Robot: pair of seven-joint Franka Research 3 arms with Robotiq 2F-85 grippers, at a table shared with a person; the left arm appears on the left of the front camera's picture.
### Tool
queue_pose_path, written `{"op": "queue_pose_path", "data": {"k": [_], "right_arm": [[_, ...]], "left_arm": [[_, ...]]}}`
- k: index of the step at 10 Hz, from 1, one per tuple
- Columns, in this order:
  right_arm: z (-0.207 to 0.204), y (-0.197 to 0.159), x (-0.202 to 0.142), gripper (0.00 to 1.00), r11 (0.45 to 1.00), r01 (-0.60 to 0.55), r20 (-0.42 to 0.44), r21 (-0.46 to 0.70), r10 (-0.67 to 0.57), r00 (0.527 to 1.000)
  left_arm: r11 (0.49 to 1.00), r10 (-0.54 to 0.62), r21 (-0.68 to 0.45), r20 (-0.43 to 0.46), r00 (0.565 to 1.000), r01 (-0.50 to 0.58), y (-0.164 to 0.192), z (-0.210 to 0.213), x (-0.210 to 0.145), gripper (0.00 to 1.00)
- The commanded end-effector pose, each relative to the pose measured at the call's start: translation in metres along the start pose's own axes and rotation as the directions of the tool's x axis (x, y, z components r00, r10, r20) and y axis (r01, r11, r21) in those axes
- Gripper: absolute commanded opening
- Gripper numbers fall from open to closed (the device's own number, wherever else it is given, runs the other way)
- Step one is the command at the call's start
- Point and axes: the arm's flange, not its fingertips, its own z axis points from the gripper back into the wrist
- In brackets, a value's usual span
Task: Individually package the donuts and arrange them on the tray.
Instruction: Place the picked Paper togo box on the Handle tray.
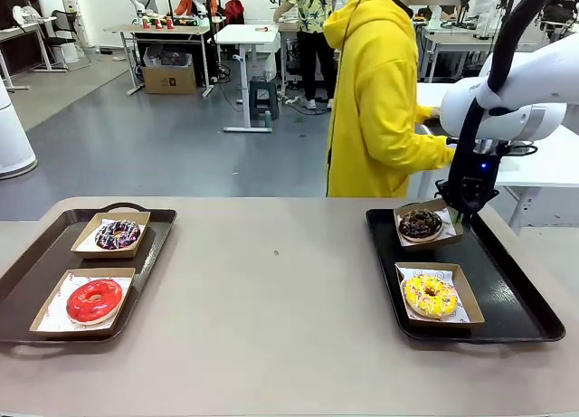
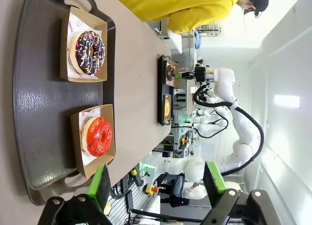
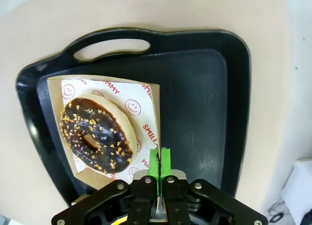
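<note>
Front view: on the tan desk [image 1: 271,290] sit two dark trays. The right tray [image 1: 507,290] carries a box [image 1: 425,225] with the brown chocolate donut [image 1: 421,223] at its far end and, nearer the camera on the same tray, a box with the yellow donut [image 1: 431,295]. The right claw [image 1: 460,213] hangs at the far box's right edge. The left tray [image 1: 36,272] holds the dark sprinkled donut [image 1: 118,234] far and the red donut [image 1: 94,300] near, each boxed. A person in a yellow hoodie [image 1: 375,100] stands beyond the right tray.

Left wrist view: the left claw [image 2: 156,183], fingers spread wide and holding nothing, hovers beside the left tray, nearest the red donut [image 2: 97,136]; the dark sprinkled donut [image 2: 87,52] lies farther along.

Right wrist view: the right claw [image 3: 160,162] is pressed together, pinching the box's cardboard wall [image 3: 155,122] beside the brown chocolate donut [image 3: 97,135].
</note>
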Motion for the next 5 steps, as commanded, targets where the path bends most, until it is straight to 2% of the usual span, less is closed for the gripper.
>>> {"op": "queue_pose_path", "data": {"k": [1,4,5], "right_arm": [[-0.0045,-0.0126,0.0011,0.01,1.0,0.025,0.01,0.0,-0.025,1.0],[-0.0114,-0.0194,0.0053,0.01,1.0,-0.001,-0.01,-0.006,0.001,1.0],[-0.0122,-0.0191,0.0059,0.33,1.0,-0.016,-0.023,0.004,0.016,1.0]], "left_arm": [[1.0,-0.003,0.007,-0.003,1.0,0.003,-0.0013,0.0008,-0.0013,1.0],[1.0,-0.003,0.007,-0.003,1.0,0.003,-0.0013,0.0008,-0.0013,1.0],[1.0,-0.003,0.007,-0.003,1.0,0.003,-0.0013,0.0008,-0.0013,1.0]]}}
